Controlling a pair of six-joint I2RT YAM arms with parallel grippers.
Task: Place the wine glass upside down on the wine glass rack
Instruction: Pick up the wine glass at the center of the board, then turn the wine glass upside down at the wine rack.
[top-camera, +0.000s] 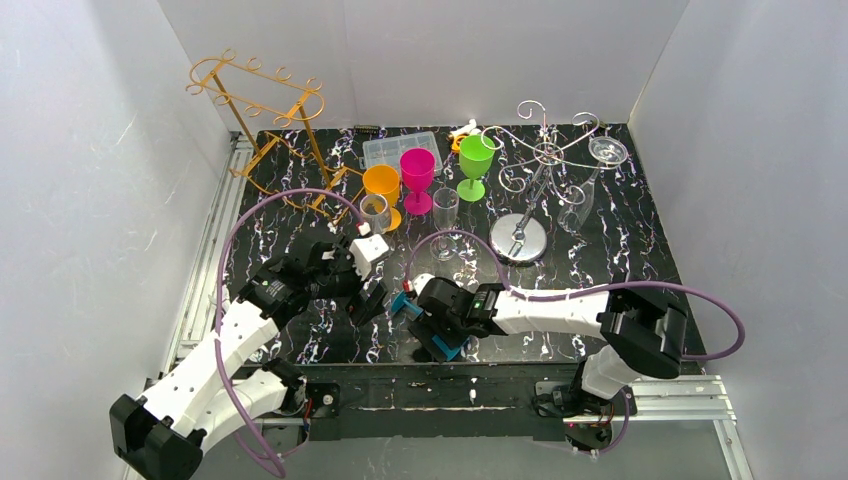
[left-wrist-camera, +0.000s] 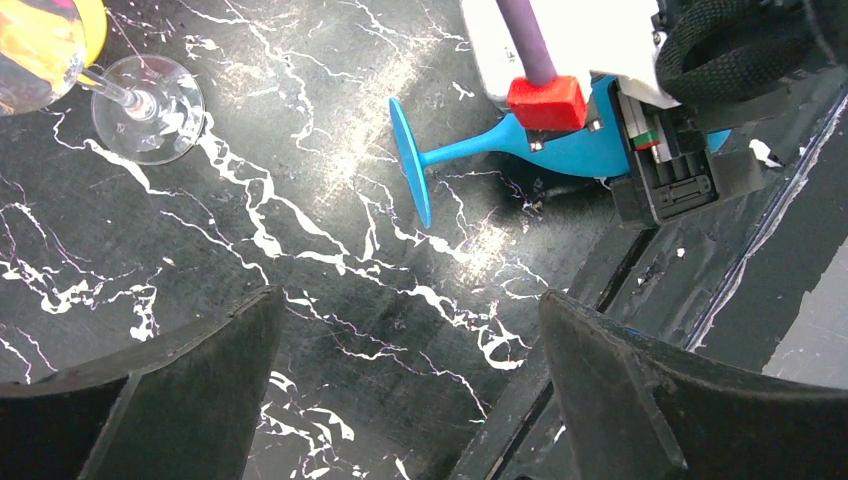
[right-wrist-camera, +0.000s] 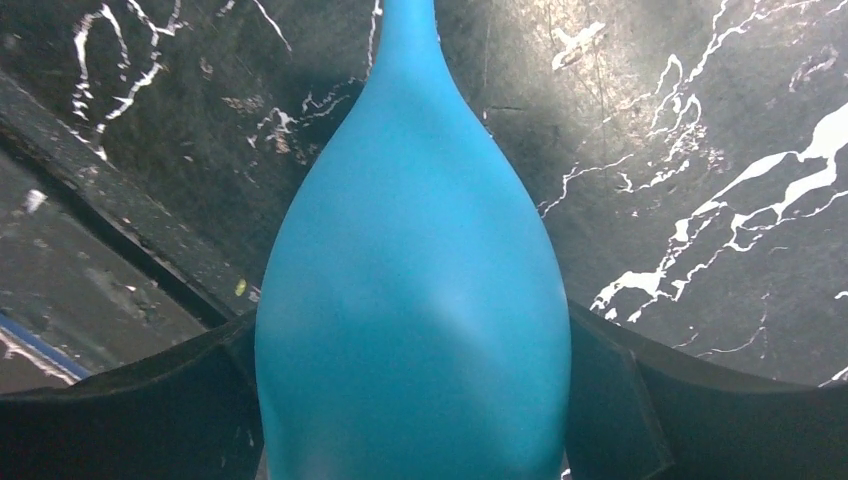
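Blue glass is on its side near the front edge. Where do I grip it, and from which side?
Take the blue wine glass by its bowl, across the widest part, coming from the rim end, as the right hand straddles it. With the glass on its side, the bowl gives the broadest hold, and this probably leaves the thin stem and foot free for hanging.

Blue wine glass (right-wrist-camera: 420, 300) — black table (top-camera: 640, 240), white marble veins — gold rack (top-camera: 314, 150), silver rack (top-camera: 518, 240)
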